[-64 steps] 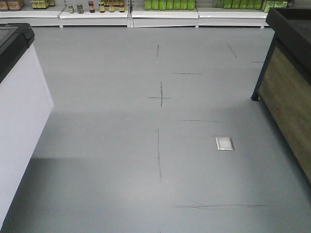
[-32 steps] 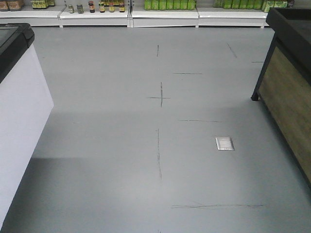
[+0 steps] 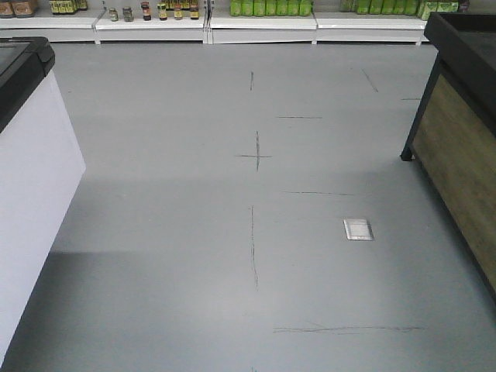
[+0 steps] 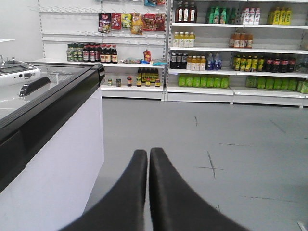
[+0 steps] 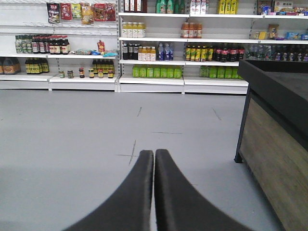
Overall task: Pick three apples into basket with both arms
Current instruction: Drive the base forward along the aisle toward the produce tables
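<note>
No apples and no basket show in any view. My left gripper point(image 4: 148, 153) is shut and empty, its two black fingers pressed together, pointing across the grey floor beside a white chest freezer point(image 4: 53, 159). My right gripper point(image 5: 154, 154) is shut and empty too, pointing over the floor toward the shelves, with a wood-sided stand point(image 5: 276, 144) to its right. Neither gripper shows in the front view.
The white freezer with a black rim point(image 3: 31, 178) stands at the left and the wood-panelled black-framed stand point(image 3: 461, 155) at the right. Store shelves with bottles and jars point(image 3: 256, 15) line the far wall. A small metal floor plate point(image 3: 358, 229) lies between them.
The floor marks stay in place between frames; nothing has changed.
</note>
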Robot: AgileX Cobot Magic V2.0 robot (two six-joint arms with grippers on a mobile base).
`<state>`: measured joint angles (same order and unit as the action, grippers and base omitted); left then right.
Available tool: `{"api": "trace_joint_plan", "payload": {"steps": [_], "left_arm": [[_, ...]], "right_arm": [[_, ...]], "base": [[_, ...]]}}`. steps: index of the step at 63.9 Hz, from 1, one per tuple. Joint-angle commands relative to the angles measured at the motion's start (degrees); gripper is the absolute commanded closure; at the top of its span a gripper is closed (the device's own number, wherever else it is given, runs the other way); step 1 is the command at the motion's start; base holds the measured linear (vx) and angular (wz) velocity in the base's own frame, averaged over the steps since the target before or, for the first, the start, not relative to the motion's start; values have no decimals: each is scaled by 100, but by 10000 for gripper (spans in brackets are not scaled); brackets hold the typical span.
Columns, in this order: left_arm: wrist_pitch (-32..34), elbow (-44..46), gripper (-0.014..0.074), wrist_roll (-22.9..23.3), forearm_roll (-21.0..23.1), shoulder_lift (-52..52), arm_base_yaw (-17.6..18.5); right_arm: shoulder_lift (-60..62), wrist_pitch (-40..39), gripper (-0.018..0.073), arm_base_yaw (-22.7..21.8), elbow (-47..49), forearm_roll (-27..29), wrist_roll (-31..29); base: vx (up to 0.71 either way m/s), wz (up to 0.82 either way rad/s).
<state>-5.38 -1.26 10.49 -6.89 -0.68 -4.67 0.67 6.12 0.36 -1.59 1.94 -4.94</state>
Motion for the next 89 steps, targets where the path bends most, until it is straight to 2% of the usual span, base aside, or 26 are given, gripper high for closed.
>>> {"api": "trace_joint_plan", "payload": {"steps": [1,89], "left_arm": [[436,-55,603,37,7,-86,-2],[436,-55,603,37,7,-86,-2]], "right_arm": [[77,-398,565,-36,-83,-28,3],[77,-398,565,-36,-83,-28,3]], "base": [[0,0],[1,0]]}}
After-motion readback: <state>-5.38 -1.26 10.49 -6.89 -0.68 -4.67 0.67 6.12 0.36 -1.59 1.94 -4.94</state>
